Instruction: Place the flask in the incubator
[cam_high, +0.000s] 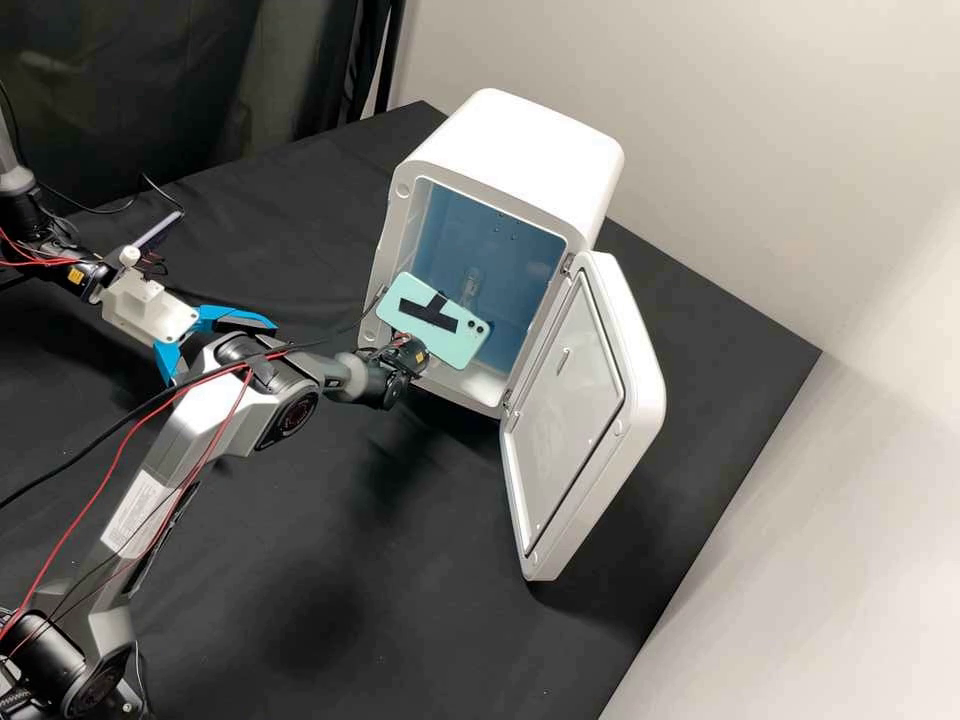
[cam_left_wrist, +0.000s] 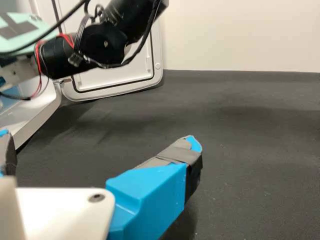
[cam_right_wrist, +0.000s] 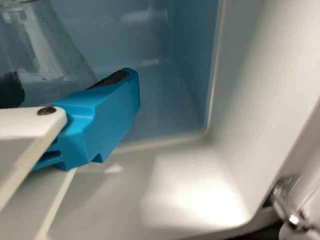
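The white incubator (cam_high: 520, 150) stands at the back of the bench with its door (cam_high: 585, 420) swung open and its blue inside showing. A clear conical flask (cam_right_wrist: 45, 50) stands inside it, its neck (cam_high: 470, 284) just visible. My right gripper (cam_right_wrist: 60, 85) is inside the chamber with its blue finger (cam_right_wrist: 95, 117) against the flask's lower side, shut on it. In the high view a teal wrist plate (cam_high: 432, 320) hides that gripper. My left gripper (cam_high: 225, 350) hangs low over the bench left of the incubator, open with nothing between its fingers (cam_left_wrist: 170, 175).
The right arm's dark forearm (cam_high: 360, 378) and its red and black cables (cam_high: 150, 420) cross in front of the left gripper. The door stands out to the incubator's right. The black bench cloth (cam_high: 380, 560) lies bare in front. A light wall stands behind.
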